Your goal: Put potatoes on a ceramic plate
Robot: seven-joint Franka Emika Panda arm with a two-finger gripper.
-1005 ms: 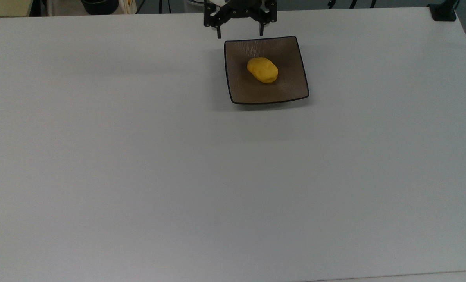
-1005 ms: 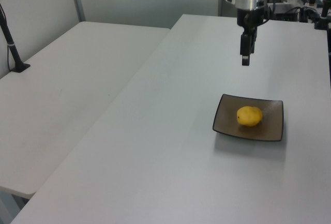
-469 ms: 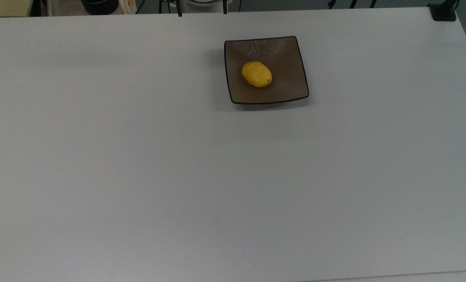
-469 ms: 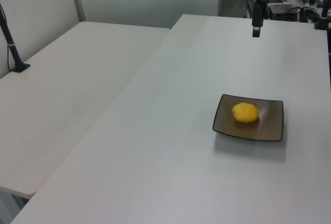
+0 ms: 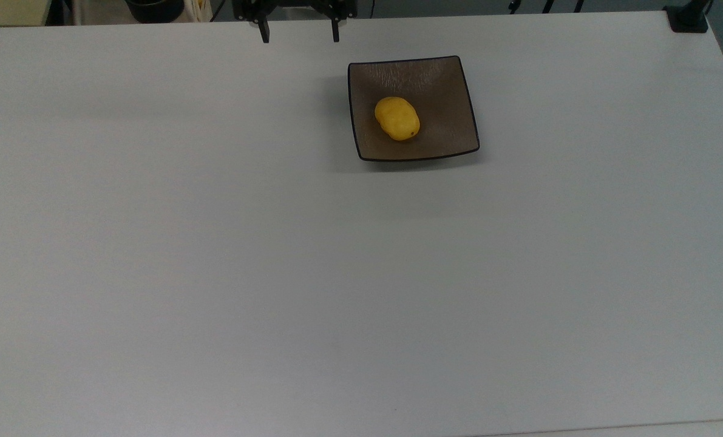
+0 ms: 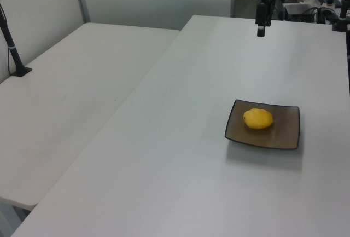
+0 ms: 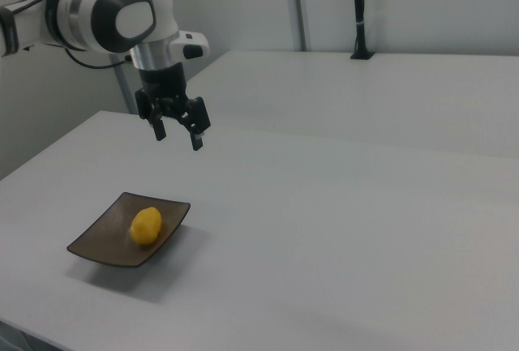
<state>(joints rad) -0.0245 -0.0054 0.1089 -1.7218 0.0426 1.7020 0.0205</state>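
Observation:
A small yellow potato lies on the square brown-grey ceramic plate, a little toward the top view's left of the plate's middle. The same potato and plate show in the left view, and the potato rests on the plate in the right view. My gripper hangs open and empty at the top view's upper edge, up and to the left of the plate. It is high above the table in the right view and in the left view.
The grey table spreads wide around the plate. A second table adjoins it on the left view's left, with a black post clamped to it. A black clamp sits at the top view's upper right corner.
My gripper rose away from the plate and swung to the top view's left. The potato rolled slightly to the top view's left on the plate and settled.

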